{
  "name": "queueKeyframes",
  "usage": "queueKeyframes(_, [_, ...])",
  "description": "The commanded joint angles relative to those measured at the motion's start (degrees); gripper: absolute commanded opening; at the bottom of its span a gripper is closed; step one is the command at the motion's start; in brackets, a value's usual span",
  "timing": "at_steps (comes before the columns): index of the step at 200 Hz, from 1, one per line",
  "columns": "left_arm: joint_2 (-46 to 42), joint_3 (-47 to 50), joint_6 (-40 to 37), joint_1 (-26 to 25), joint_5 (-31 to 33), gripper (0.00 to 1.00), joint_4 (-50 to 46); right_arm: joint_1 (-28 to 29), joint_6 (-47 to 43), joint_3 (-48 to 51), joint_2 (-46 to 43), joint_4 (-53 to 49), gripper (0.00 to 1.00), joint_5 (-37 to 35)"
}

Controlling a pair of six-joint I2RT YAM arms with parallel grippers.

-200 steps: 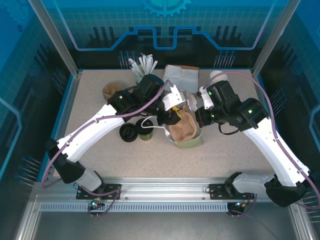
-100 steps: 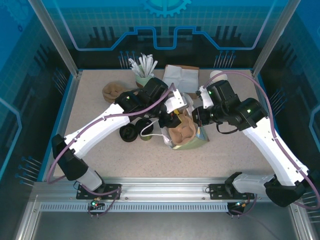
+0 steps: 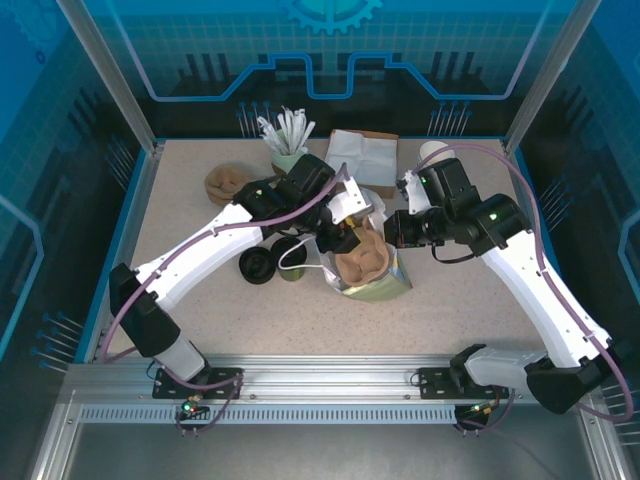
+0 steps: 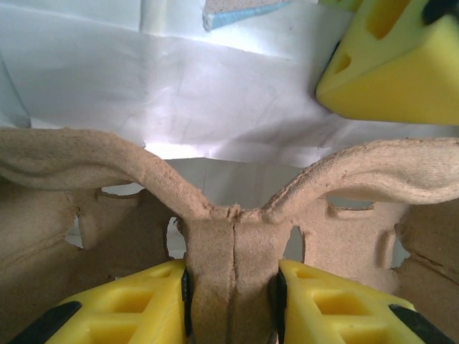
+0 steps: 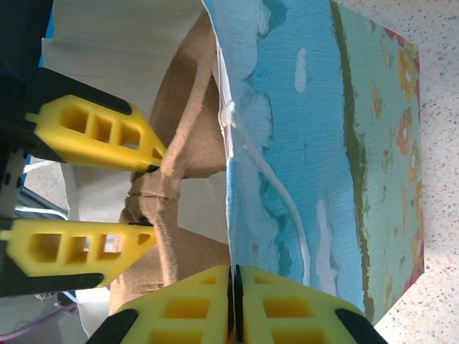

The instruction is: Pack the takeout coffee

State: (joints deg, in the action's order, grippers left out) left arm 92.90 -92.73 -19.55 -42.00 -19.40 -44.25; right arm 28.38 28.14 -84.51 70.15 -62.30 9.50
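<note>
A brown pulp cup carrier hangs in the mouth of the paper bag, whose outside is printed blue and green. My left gripper is shut on the carrier's central ridge, one yellow finger on each side. My right gripper is shut on the bag's upper edge, holding the mouth apart; it sits at the bag's right side. The left gripper and carrier show beside the bag wall. The olive-green takeout coffee stands left of the bag, partly under my left arm.
A loose black lid lies beside the coffee. At the back stand a cup of white stirrers, a white and brown paper stack and a white cup. Another pulp carrier lies back left.
My left gripper has carried the pulp carrier lower into the bag's mouth. My right gripper has barely moved at the bag's edge.
</note>
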Motion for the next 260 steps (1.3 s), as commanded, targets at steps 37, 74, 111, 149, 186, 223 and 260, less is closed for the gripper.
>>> queueKeyframes(37, [2.9,-1.7,0.1,0.3,-1.8,0.34,0.5,-2.1,0.5,0.4,0.9,0.7,0.14,3.5])
queueKeyframes(74, [4.4,-2.2,0.0,0.3,-1.7,0.34,0.5,-3.2,-0.1,-0.5,1.5,0.1,0.26,4.1])
queueKeyframes(111, [5.8,-3.1,0.2,0.3,-1.8,0.34,0.5,-6.2,-1.3,-6.9,2.0,-6.6,0.4,2.7])
queueKeyframes(149, [7.0,-5.0,0.9,0.4,-1.9,0.33,0.1,-9.8,-2.7,-7.9,-0.3,-7.9,0.43,3.8])
queueKeyframes(186, [8.0,-6.4,1.5,0.1,-1.2,0.33,-0.8,-10.1,-5.5,-4.0,-1.2,-4.8,0.45,3.3])
queueKeyframes(223, [9.1,-8.0,1.0,-1.1,0.7,0.33,-2.2,-10.0,-8.7,-1.5,-0.6,-1.7,0.46,3.4])
queueKeyframes(260, [11.5,-11.3,0.0,-2.8,3.4,0.33,-4.8,-9.7,-10.2,-0.2,0.5,-0.8,0.46,1.9])
